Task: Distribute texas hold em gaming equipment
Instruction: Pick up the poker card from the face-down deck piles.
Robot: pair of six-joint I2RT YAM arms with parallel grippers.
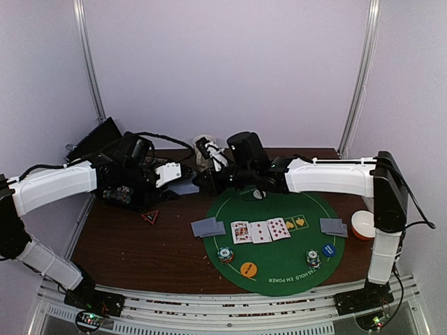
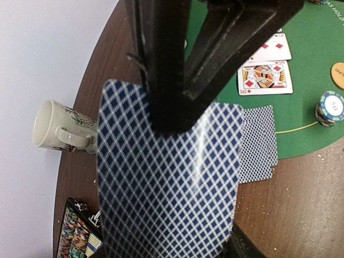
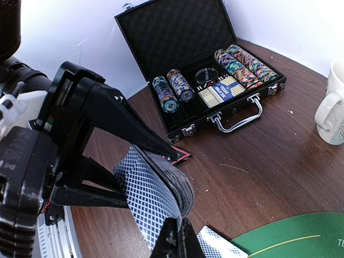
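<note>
Right wrist view | left gripper (image 2: 177,113) grasps deck of cards (image 2: 166,193) in air, far-left of green mat (image 1: 279,276) | right gripper (image 3: 177,242) clenched on top card (image 3: 146,203), it seems | step: probably dealing | next: slide off one card only, lay beside face-up cards (image 1: 260,231).

Pale lilac walls (image 1: 230,70), dark wooden table (image 1: 140,244)

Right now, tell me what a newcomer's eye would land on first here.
The deck of blue-backed cards stands out at back centre, gripped by the left gripper while the right gripper pinches its lower edge. Next comes the round green mat in the middle, with three face-up cards in a row on it. The open black chip case sits at the far left.
</note>
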